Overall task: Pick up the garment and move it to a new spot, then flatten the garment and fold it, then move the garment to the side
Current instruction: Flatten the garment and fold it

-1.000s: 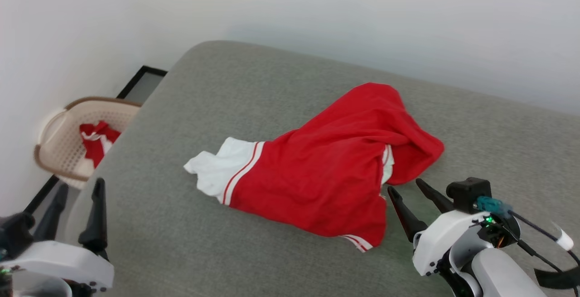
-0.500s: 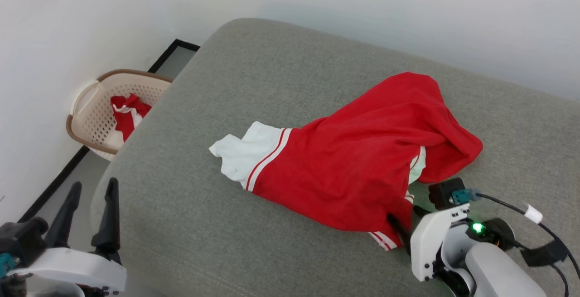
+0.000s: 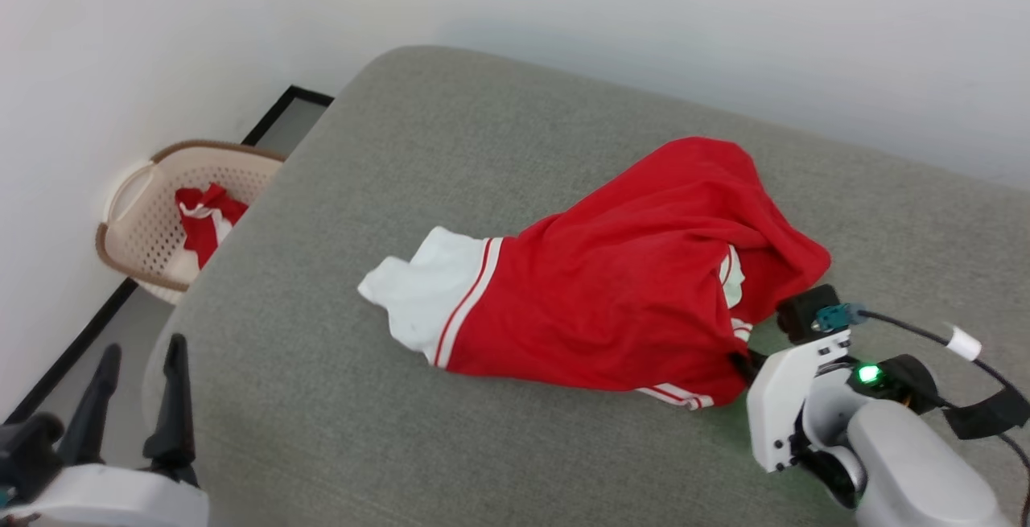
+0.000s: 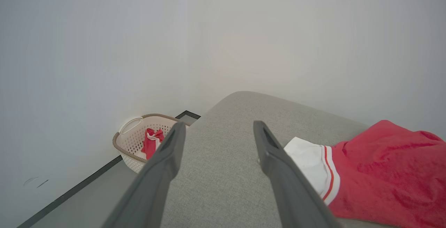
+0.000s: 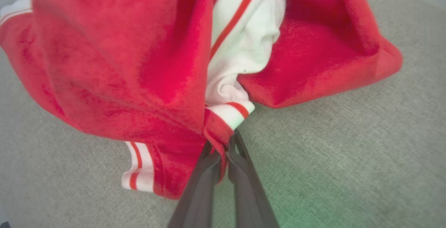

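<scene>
The garment (image 3: 628, 294) lies crumpled on the grey cushion (image 3: 483, 149), red with a white sleeve poking out at its left end and striped trim along the near hem. My right gripper (image 3: 742, 363) is at the garment's near right edge, shut on a fold of red cloth. In the right wrist view the two fingers (image 5: 209, 172) pinch that fold of the garment (image 5: 122, 64) beside a white striped cuff. My left gripper (image 3: 141, 346) stands open off the cushion's near left corner, holding nothing. The left wrist view shows my left gripper (image 4: 219, 125) well short of the garment (image 4: 383, 172).
A beige perforated basket (image 3: 121, 221) with red-and-white cloth in it stands on the floor at the left, against the white wall; it is also in the left wrist view (image 4: 130, 134). The cushion's rounded edge drops off at the left. A black cable (image 3: 909, 326) trails from my right wrist.
My right gripper has moved down at the garment's near right edge and shut on a fold, bunching the cloth there. The head camera has shifted. The left gripper stays open.
</scene>
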Robot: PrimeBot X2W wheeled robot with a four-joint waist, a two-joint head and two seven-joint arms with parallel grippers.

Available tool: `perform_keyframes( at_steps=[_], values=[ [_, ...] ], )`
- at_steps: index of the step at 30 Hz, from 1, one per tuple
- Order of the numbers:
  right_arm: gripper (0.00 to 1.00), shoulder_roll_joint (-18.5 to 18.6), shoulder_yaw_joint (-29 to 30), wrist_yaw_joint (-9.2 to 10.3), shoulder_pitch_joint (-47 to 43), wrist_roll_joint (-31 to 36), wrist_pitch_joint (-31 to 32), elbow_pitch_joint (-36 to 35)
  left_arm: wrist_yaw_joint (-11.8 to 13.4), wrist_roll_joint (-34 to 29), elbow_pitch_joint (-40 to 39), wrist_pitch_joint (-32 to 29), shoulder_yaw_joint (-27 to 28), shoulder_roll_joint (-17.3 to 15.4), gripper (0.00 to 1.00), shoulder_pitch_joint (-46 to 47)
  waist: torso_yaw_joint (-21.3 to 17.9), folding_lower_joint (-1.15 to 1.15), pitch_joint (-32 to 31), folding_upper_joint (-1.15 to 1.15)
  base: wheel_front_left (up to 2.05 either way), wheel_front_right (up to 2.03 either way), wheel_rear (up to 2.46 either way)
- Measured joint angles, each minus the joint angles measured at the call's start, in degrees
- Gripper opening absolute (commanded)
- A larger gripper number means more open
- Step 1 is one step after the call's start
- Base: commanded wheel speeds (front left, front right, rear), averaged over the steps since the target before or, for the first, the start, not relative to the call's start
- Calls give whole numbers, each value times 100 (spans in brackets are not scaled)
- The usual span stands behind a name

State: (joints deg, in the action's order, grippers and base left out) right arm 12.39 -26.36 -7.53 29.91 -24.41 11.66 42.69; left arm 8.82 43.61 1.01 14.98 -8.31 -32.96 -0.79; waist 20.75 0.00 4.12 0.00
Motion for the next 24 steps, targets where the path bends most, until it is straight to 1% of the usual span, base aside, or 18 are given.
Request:
perform_keyframes(
  at_steps=[6,11,15,20,24],
  values=[
    [0,316,135,0,7,-56,154,-235,-35,-174,-134,1,325,129,100,-289,-129,0,-167,0,0,0,0],
    [0,651,372,0,-29,-124,372,-487,-83,-303,-264,2,538,252,100,-508,-286,0,-310,0,0,0,0],
    [0,918,597,0,-229,-130,610,-653,-122,-390,-325,11,653,313,100,-676,-444,0,-413,0,0,0,0],
    [0,1133,1045,0,-615,-12,887,-777,-175,-463,-386,11,724,367,100,-799,-672,0,-510,0,0,0,0],
    [0,1155,1485,0,-1024,56,1114,-782,-183,-499,-401,12,747,388,100,-817,-851,0,-554,0,0,0,0]
  ],
)
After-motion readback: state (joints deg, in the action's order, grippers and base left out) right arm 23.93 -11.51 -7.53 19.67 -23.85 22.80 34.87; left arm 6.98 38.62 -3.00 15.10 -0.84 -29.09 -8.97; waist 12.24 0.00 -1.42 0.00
